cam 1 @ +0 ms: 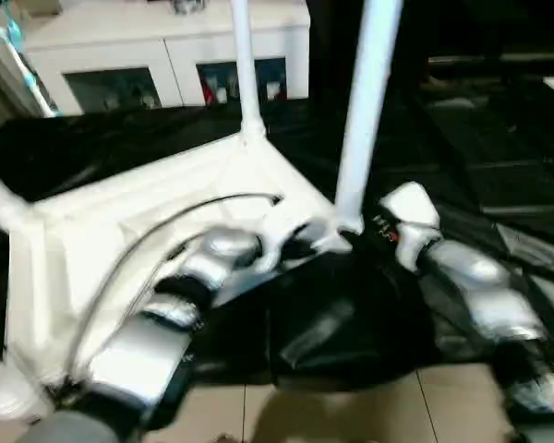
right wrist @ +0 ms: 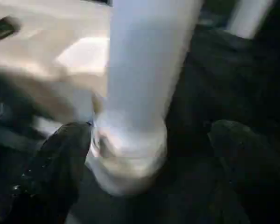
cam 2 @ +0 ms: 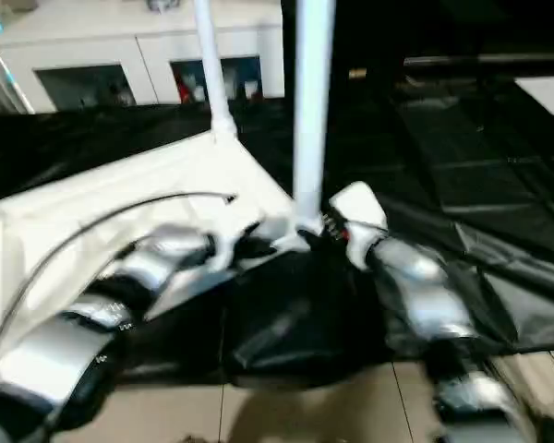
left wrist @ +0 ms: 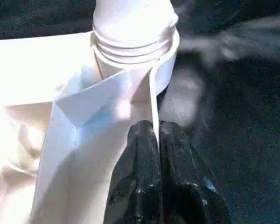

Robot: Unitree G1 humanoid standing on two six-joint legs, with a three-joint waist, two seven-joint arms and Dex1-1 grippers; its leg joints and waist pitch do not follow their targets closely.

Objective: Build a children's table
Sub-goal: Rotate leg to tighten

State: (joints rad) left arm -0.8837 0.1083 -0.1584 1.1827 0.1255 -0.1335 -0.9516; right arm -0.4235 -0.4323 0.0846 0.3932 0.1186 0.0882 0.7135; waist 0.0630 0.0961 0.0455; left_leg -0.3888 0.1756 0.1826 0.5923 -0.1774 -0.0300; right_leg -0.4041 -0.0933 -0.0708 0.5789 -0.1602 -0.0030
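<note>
Head views: we see the top point(cam 1: 138, 221) lying underside up on the black table point(cam 1: 499, 185), with two legs point(cam 1: 367, 111) standing upright in its far and near-right corner sockets. The left gripper point(cam 1: 300, 242) reaches across the top to the near-right corner; the right gripper point(cam 1: 365, 231) sits just beside that leg's base. A white cabinet point(cam 1: 157, 55) stands behind.

Left wrist view: we see the left gripper's fingers point(left wrist: 142, 172) pressed together, pinching the thin rim of the top below the socket point(left wrist: 133, 51).

Right wrist view: we see the right gripper's fingers point(right wrist: 56, 168) spread wide either side of the leg's base, released.
</note>
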